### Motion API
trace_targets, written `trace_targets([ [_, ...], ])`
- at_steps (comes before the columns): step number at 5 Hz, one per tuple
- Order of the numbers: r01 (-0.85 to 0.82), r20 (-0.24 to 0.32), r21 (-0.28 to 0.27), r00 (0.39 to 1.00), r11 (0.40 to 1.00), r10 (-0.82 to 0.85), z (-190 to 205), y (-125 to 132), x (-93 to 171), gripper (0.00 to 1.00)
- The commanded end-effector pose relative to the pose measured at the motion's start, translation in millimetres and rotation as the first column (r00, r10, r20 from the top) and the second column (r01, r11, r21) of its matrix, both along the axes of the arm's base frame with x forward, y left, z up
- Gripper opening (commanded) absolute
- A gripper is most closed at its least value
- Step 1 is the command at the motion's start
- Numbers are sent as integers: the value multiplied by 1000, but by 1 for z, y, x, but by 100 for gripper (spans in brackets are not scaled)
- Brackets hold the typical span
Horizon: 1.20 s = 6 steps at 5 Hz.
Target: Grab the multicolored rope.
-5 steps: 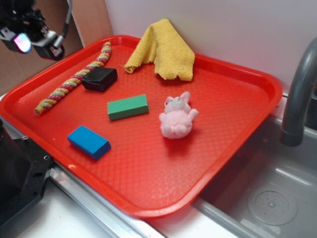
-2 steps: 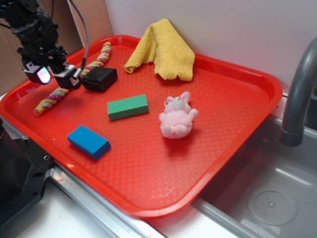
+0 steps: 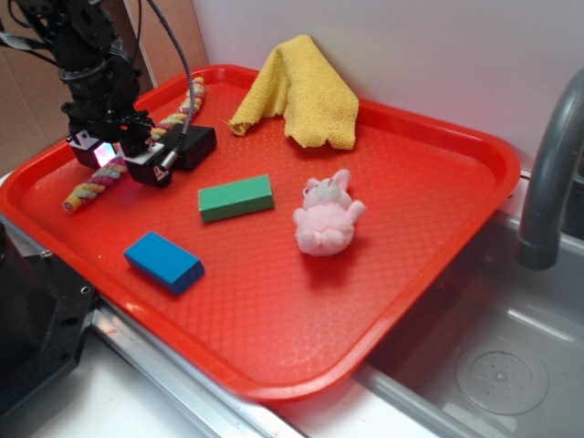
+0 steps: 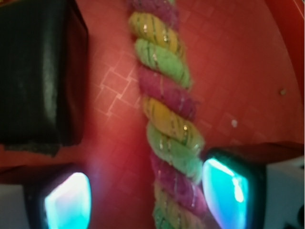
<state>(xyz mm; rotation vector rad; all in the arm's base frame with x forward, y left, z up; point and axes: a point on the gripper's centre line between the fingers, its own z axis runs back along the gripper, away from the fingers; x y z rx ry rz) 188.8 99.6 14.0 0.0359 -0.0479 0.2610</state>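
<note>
Red tray [image 3: 438, 237] carries a black block [image 3: 194, 144], green block [image 3: 236, 197], blue block [image 3: 164, 262], pink plush toy [image 3: 327, 219] and a crumpled yellow cloth [image 3: 301, 91] at its rear edge. Grey faucet [image 3: 552, 173] stands over the sink [image 3: 493, 365] to the right.

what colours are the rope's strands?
The multicolored rope has twisted pink, yellow and green strands with glittery flecks. The wrist view shows it best.

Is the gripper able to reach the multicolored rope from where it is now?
Probably yes. The gripper is open with the multicolored rope between its fingers, nothing on top. The black block sits beside it but apart.
</note>
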Motion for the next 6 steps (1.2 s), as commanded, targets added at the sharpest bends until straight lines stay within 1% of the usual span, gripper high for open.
trace_targets([
  [1,-2,-36,4,999,1000,2,13,-10,1,0],
  [2,-19,-6,28,1000,999,19,42,-15,-2,0],
  [3,-3,36,48,999,999,1,62,-8,4,0],
  [4,36,79,15,996,999,-37,95,-24,1,0],
  [5,53,211,-33,977,998,-45,145,-63,2,0],
  [6,103,246,-100,966,990,-76,198,-94,-4,0],
])
